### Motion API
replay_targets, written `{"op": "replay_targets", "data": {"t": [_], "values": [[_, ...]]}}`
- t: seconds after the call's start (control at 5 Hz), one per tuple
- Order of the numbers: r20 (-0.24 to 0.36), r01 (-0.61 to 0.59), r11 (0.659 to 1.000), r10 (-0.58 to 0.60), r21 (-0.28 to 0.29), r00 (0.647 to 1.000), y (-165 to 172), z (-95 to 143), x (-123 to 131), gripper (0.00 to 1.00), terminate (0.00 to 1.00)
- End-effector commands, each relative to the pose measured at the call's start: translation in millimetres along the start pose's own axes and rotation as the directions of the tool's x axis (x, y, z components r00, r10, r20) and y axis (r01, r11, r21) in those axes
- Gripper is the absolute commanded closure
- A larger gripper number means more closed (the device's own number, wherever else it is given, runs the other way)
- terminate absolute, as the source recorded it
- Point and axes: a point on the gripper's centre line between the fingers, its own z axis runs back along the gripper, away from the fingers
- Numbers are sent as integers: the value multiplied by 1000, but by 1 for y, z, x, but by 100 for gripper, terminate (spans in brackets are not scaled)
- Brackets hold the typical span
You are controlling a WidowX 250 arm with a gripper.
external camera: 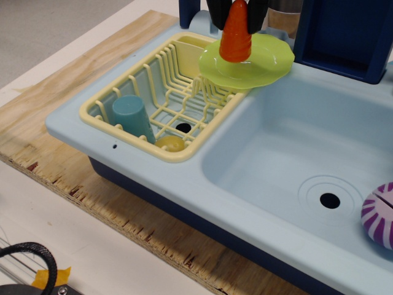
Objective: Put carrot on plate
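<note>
Grip: my gripper (237,15) is at the top edge, black fingers clamped on the carrot (236,38), wide end down.
Carrot: held above the plate (265,61); can't tell if it's touching yet.
Plate: sits tilted on the rack's (123,126) far right corner, overhanging the sink (276,160).
Progress: I'd say approx. done w/ transport; left is lower, let go, pull away.
Risk: plate tilted, carrot may roll off.
Count: 1 carrot, 1 plate, 1 teal cup (132,117), 1 yellow round piece (170,144), 1 purple striped ball (381,215).
</note>
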Motion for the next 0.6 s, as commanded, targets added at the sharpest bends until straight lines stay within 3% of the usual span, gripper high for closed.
{"op": "replay_targets", "data": {"t": [0.0,0.2,0.4], "values": [[42,2,1000,-1,-13,999,5,9,10,0,0],[42,2,1000,-1,-13,999,5,9,10,0,0],[42,2,1000,-1,-13,999,5,9,10,0,100]]}}
